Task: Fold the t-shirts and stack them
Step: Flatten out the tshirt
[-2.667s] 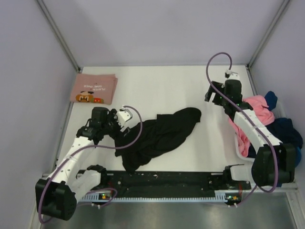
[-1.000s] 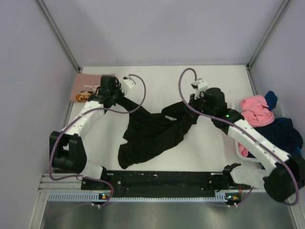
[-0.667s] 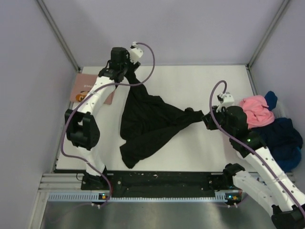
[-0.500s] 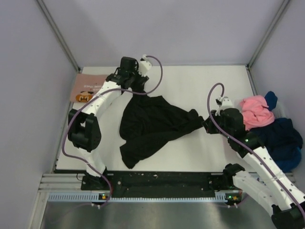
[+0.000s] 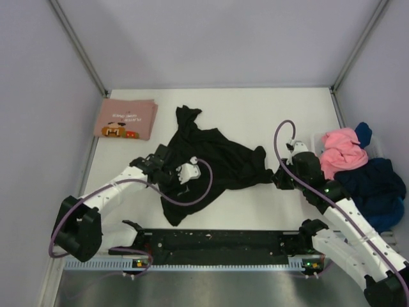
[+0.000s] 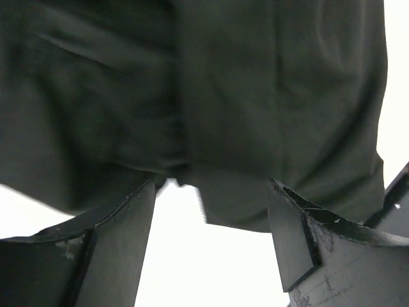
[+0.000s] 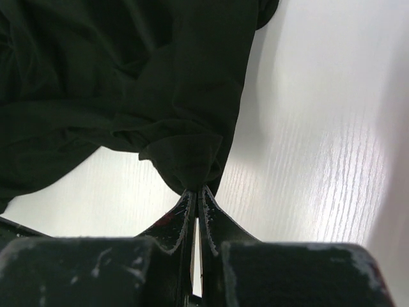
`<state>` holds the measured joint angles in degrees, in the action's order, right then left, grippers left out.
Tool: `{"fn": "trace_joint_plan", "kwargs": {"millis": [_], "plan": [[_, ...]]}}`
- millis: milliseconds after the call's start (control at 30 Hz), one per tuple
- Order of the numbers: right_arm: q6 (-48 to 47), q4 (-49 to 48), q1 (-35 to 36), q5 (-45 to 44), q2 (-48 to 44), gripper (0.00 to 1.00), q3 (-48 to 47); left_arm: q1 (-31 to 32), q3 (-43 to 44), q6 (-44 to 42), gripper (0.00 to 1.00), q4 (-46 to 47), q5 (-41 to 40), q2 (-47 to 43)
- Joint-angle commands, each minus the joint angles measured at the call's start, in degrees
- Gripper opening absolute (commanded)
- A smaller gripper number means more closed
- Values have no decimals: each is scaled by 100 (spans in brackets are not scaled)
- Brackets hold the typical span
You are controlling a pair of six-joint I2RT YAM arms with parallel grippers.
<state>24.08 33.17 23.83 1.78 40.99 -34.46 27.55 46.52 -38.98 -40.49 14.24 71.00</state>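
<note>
Top external view: a black t-shirt (image 5: 214, 163) lies crumpled and spread across the middle of the white table (image 5: 255, 115), one narrow end reaching toward the back and a lower flap pointing toward the near rail. A folded pink t-shirt (image 5: 126, 119) with a cartoon print sits flat at the back left corner, well apart from the black one. At the right edge a loose heap holds a pink t-shirt (image 5: 342, 148), a navy one (image 5: 378, 180) and a bit of blue cloth (image 5: 363, 133).

The left arm (image 5: 115, 188) reaches low across the table to the black shirt's left side, and its wrist and looping cable cover part of the cloth there. In the left wrist view, the left gripper (image 6: 211, 236) is spread wide with bare table between its fingers (image 6: 118, 249); the dark cloth lies just beyond the tips, with nothing between them.

The right arm (image 5: 335, 208) stretches in from the right to the shirt's right tip. In the right wrist view, the right gripper (image 7: 197, 199) is pinched tight on a small bunched fold of the black cloth, the rest of the shirt trailing away to the left over the table.
</note>
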Motion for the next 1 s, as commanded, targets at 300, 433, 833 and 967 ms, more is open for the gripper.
{"fn": "trace_joint_plan", "kwargs": {"millis": [300, 433, 833, 967], "plan": [[62, 199, -19, -152, -390, 0, -70, 505, -803, 22, 56, 252, -457, 792], [19, 216, -28, -300, -399, 0, -280, 515, -584, 83, 0, 33, -947, 933], [-1308, 225, -28, -1347, 497, 0, -3407, 224, 2472, -688, 0, -504, -3628, -719], [-1520, 269, -28, -1242, 375, 0, -4007, 224, 3073, -1049, 0, -267, -4288, -886]]}}
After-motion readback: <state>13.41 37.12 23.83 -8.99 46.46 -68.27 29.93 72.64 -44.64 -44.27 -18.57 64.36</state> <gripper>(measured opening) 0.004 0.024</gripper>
